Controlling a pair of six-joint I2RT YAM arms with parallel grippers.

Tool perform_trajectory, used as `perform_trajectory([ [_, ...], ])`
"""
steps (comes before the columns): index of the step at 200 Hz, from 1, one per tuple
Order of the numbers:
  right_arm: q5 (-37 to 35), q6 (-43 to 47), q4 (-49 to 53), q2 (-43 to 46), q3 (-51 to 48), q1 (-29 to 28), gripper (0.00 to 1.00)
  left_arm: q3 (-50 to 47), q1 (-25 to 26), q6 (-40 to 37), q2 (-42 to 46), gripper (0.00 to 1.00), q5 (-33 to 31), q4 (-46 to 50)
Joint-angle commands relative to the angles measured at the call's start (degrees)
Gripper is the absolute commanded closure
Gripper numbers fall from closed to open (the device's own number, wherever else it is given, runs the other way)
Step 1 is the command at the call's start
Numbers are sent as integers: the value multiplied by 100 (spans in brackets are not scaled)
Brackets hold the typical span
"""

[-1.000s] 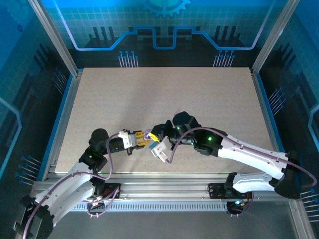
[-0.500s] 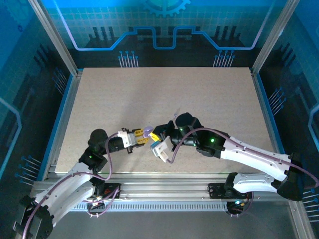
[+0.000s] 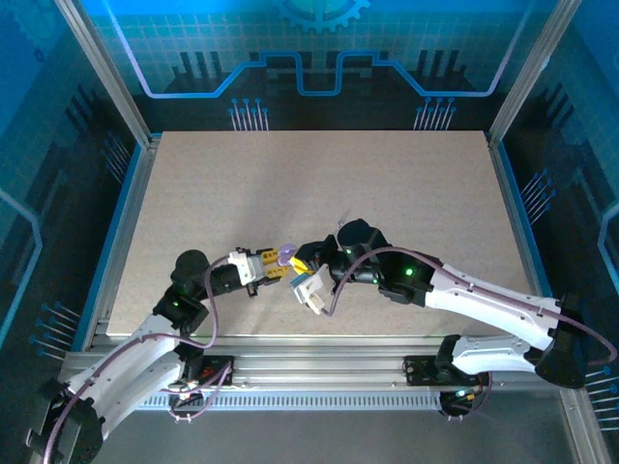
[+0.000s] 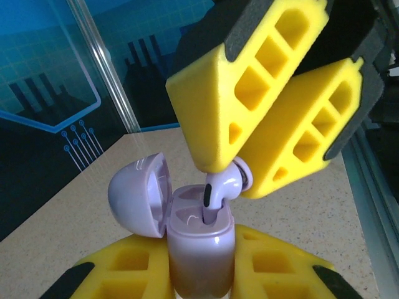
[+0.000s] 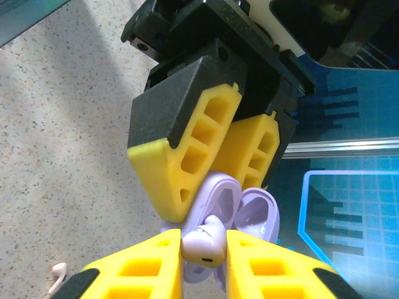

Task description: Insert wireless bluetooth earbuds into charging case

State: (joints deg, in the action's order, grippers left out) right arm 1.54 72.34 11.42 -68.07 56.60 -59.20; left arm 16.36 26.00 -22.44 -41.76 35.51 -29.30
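My left gripper [image 4: 201, 265] is shut on the lilac charging case [image 4: 201, 243] and holds it upright, its lid [image 4: 138, 194] swung open to the left. My right gripper [image 5: 204, 248] is around a lilac earbud [image 5: 206, 240]. From the left wrist view, that earbud [image 4: 221, 187] stands with its stem down in the case's right-hand slot, its head between the right gripper's yellow fingers [image 4: 249, 81]. The left-hand slot beside it shows bare. In the top view both grippers meet near the table's front edge, around the case [image 3: 282, 257].
A pale pink earbud [image 5: 57, 274] lies loose on the speckled tabletop [image 3: 319, 184], below the grippers. The aluminium frame rail [image 3: 319, 360] runs close along the near edge, and metal posts stand at the table's sides.
The right gripper has opened slightly. The left arm has held still.
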Motion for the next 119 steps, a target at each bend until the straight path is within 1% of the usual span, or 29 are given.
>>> perform_trajectory([
  [1, 156, -197, 328, -99, 86, 18, 74, 273, 2, 116, -3, 88, -114, -324],
  [42, 377, -527, 195, -21, 113, 123, 66, 272, 0, 177, -25, 88, -131, -348],
  [76, 473, -823, 118, 94, 40, 205, 63, 219, 2, 301, -44, 88, -182, -445],
  [98, 599, -1233, -23, 269, -47, 296, 62, 227, 2, 413, -85, 88, -320, -457],
  [119, 717, -1881, -64, 429, -60, 396, 61, 228, 2, 528, -129, 88, -468, -494],
])
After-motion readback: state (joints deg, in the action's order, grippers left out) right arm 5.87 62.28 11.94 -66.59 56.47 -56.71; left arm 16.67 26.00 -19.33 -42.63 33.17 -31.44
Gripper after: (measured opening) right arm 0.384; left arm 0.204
